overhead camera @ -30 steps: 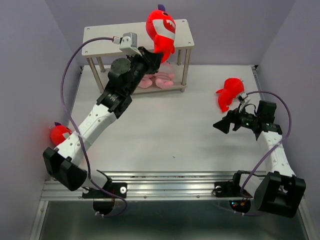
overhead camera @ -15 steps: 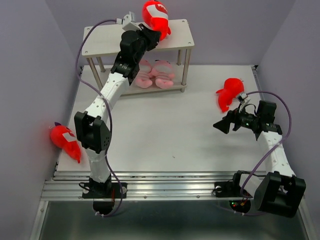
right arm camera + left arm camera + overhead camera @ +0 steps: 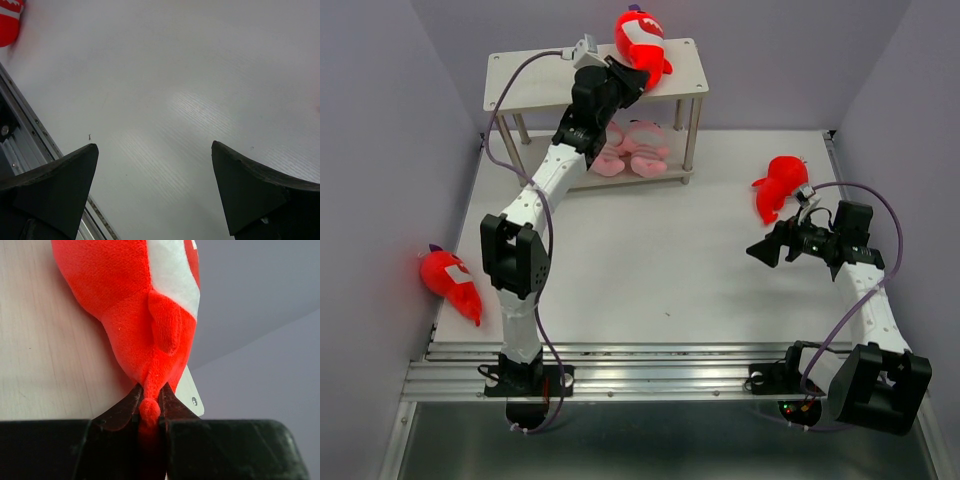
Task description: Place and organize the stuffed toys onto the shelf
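Clamped on red shark (image 3: 135,305) tail: left gripper (image 3: 150,387). Wide apart, empty: right gripper (image 3: 154,146). Since earlier: shifted back and slightly down at shelf (image 3: 530,80) top.

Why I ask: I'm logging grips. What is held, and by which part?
The left pincer pinches the shark by its tail tip; the right pincer holds nothing.

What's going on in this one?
The left gripper pinches a red shark by its tail, with the shark lying on the shelf's top board. Two pink toys sit on the lower tier. The right gripper hangs open above the table, where two more red sharks lie, one at each side.
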Controlling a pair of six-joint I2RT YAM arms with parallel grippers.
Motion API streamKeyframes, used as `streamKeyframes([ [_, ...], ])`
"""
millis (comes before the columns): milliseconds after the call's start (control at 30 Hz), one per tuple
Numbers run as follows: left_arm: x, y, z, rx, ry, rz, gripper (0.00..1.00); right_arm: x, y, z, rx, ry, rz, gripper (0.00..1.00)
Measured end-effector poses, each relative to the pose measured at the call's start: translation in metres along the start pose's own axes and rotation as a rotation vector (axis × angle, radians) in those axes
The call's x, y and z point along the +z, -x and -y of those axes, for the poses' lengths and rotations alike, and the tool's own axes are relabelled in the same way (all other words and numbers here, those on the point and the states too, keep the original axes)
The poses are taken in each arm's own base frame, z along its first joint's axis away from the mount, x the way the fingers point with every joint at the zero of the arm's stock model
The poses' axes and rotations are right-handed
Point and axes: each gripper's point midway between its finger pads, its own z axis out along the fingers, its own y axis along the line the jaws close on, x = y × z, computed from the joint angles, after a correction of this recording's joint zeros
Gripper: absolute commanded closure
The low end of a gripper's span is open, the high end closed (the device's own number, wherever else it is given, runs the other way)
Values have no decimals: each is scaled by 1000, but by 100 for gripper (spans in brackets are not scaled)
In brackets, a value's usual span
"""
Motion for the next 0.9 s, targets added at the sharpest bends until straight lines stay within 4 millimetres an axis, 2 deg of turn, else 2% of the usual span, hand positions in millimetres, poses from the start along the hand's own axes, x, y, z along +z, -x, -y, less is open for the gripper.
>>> streamKeyframes([
  [233, -2, -9, -6, -39, 5, -6, 98, 0, 0, 1, 1, 0, -1, 0],
  [367, -7, -11, -1, -49, 0, -10, 89, 1, -2, 2, 5, -3, -6, 0],
  [467, -12, -12, 3, -57, -7, -13, 79, 1, -2, 3, 6, -7, -8, 0],
  [600, -17, -10, 8, -68, -13, -11, 56, 1, -2, 4, 3, -11, -9, 0],
  [667, -18, -10, 12, -69, -19, -9, 50, 1, -2, 5, 2, -14, -10, 0],
  [867, -24, -7, 15, -67, -23, -7, 18, 1, -3, 7, -1, -25, -12, 0],
  [900, -26, -7, 15, -65, -22, -8, 17, 1, -3, 7, -2, -27, -13, 0],
])
